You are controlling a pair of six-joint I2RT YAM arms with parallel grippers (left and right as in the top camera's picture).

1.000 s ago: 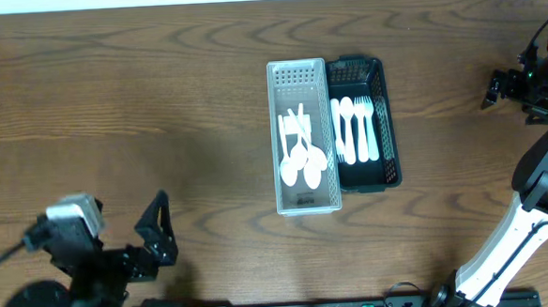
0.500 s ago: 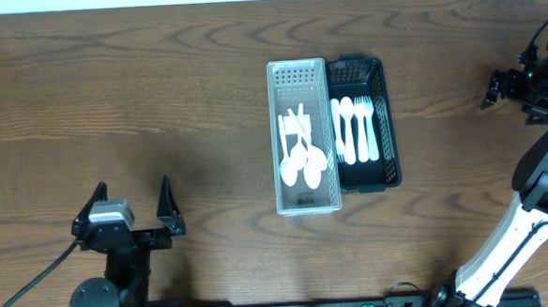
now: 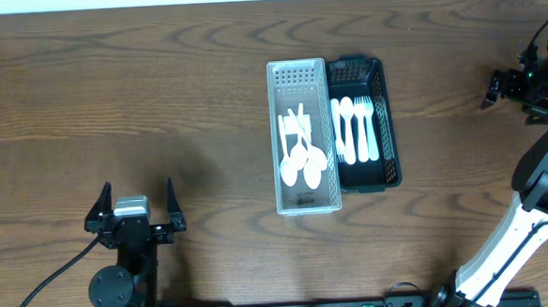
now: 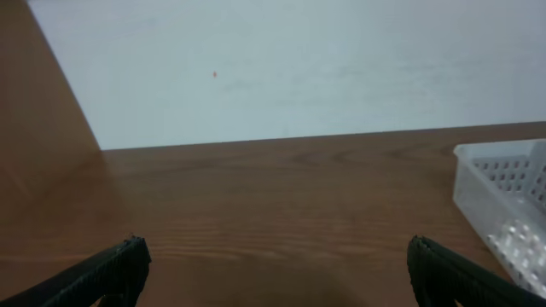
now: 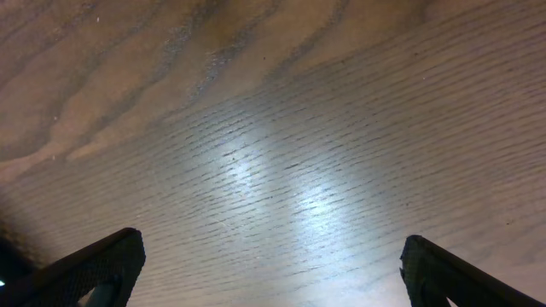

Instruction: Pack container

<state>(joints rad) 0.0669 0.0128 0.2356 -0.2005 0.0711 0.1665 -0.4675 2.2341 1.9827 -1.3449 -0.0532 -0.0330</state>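
A light grey plastic bin (image 3: 305, 194) holding several white spoons (image 3: 301, 152) stands at the table's middle. Touching its right side is a black bin (image 3: 385, 129) holding several white forks (image 3: 355, 128). My left gripper (image 3: 132, 194) is open and empty at the front left, far from both bins; its wrist view shows the open fingers (image 4: 273, 269) over bare wood and a corner of the light grey bin (image 4: 503, 205). My right gripper (image 3: 490, 93) is at the far right edge; its wrist view shows the fingers (image 5: 273, 264) wide open over bare wood.
The wooden table (image 3: 158, 94) runs to a white wall at the back. The right arm's white base (image 3: 504, 245) stands at the front right. A black cable (image 3: 37, 288) trails from the left arm at the front left.
The left arm has come down at the front left, still pointing toward the back of the table, its gripper a little further right. The right arm and bins have not moved.
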